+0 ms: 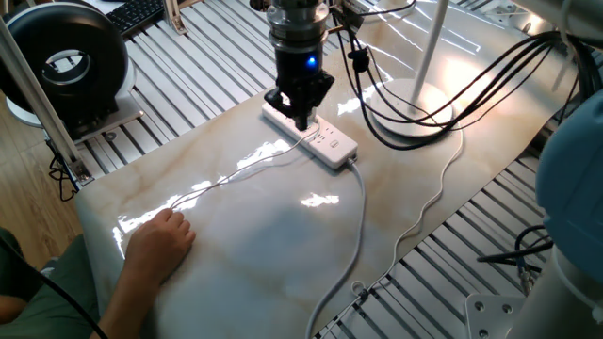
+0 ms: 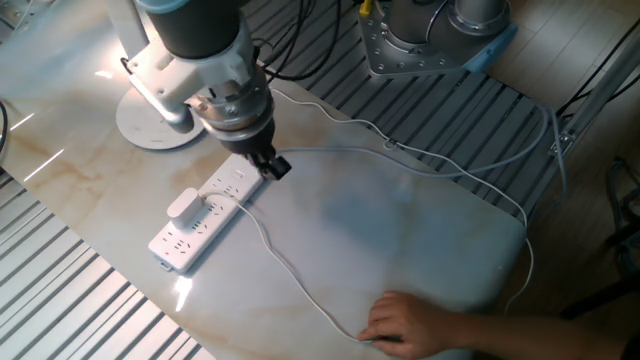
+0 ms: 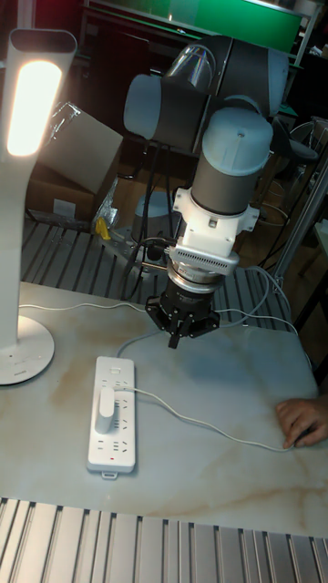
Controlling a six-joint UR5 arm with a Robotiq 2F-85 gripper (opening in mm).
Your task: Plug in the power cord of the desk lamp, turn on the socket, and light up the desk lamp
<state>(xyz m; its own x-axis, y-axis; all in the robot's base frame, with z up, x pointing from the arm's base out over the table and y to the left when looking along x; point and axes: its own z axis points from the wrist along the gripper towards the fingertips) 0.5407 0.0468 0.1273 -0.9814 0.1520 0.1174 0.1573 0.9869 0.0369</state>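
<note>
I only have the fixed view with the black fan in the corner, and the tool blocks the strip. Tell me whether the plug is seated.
Observer: In the other fixed view, the power cord's plug stands seated in the socket, clear of the tool.
Operator: Check the lamp head; it is cut off for me.
Observer: In the tall fixed view, the desk lamp head glows brightly, so it is lit.
Operator: Report where the tool sits.
Observer: The tall view puts it off the socket's end nearest the lamp base, beside the strip rather than over the plug. I cannot tell if it touches.
</note>
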